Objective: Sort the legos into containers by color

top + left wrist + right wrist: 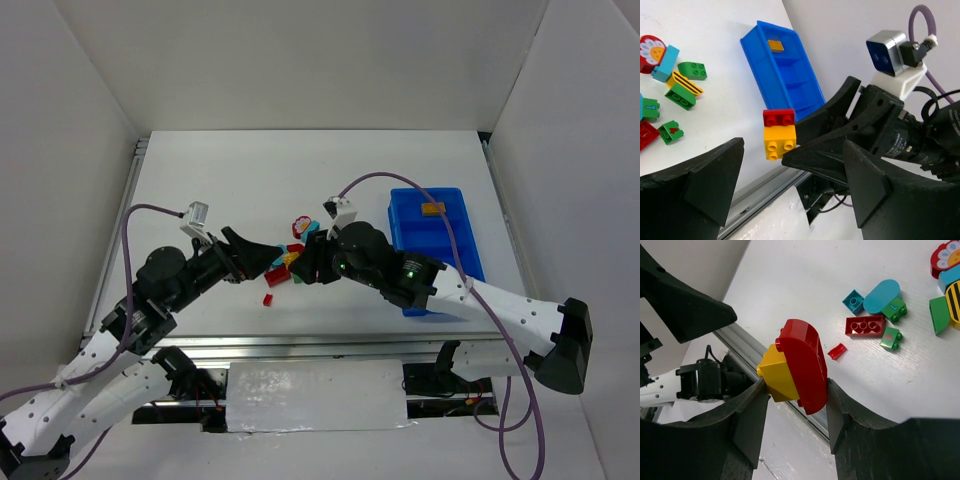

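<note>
A red lego joined to a yellow lego (792,367) hangs above the table's near edge, with my right gripper (796,386) shut on it. In the left wrist view the same pair (779,134) sticks out of the right gripper's black fingers (825,150). My left gripper (790,185) faces it with the jaws wide apart, touching nothing. From above, both grippers meet at the pair (279,270). Loose legos (300,235) lie just behind. The blue tray of containers (455,255) sits to the right, one orange piece (433,208) in its far compartment.
On the table lie a small red piece (268,298), a red brick (865,326), a cyan rounded piece (881,296), green bricks (891,338) and a striped yellow piece (685,84). The metal rail (320,345) runs along the near edge.
</note>
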Robot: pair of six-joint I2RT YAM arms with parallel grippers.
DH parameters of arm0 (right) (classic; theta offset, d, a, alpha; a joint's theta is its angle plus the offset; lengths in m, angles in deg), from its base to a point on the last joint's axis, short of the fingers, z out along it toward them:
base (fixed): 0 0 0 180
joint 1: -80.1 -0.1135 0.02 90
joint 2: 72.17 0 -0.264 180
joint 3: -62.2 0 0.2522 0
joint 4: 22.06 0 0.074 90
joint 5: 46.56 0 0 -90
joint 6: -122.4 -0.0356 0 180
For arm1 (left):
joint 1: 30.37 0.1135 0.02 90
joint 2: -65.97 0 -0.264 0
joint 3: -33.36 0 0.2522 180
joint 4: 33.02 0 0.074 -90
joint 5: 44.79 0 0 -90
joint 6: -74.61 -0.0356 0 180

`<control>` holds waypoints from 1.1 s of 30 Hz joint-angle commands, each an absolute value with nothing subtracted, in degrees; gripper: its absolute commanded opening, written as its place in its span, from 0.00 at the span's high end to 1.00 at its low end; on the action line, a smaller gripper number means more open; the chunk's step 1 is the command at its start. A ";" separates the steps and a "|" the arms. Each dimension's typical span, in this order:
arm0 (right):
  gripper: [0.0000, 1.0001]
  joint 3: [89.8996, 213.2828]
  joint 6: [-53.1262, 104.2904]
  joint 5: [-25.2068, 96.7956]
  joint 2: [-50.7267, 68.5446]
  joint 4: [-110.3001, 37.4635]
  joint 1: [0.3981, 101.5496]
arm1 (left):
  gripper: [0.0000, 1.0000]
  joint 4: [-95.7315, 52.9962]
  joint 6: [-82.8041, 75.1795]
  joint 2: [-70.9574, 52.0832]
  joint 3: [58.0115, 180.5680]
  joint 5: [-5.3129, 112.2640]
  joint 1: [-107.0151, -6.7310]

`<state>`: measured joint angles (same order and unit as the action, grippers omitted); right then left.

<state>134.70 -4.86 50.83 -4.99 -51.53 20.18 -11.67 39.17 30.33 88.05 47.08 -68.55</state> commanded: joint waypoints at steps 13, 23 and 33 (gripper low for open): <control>0.90 136.16 -1.53 52.57 -6.34 -45.40 18.14 | 0.18 -17.06 41.65 22.99 87.99 49.95 -68.52; 0.90 139.24 0.05 56.18 -3.44 -45.84 18.23 | 0.28 -22.86 42.62 21.94 86.50 56.28 -68.61; 0.89 139.59 -0.21 57.58 -3.53 -44.61 18.23 | 0.66 -23.39 42.35 21.06 86.41 57.87 -68.61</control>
<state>136.21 -0.07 54.88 -3.40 -49.63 18.48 -19.86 41.73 21.13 85.99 52.00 -67.78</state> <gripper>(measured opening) 0.528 0.448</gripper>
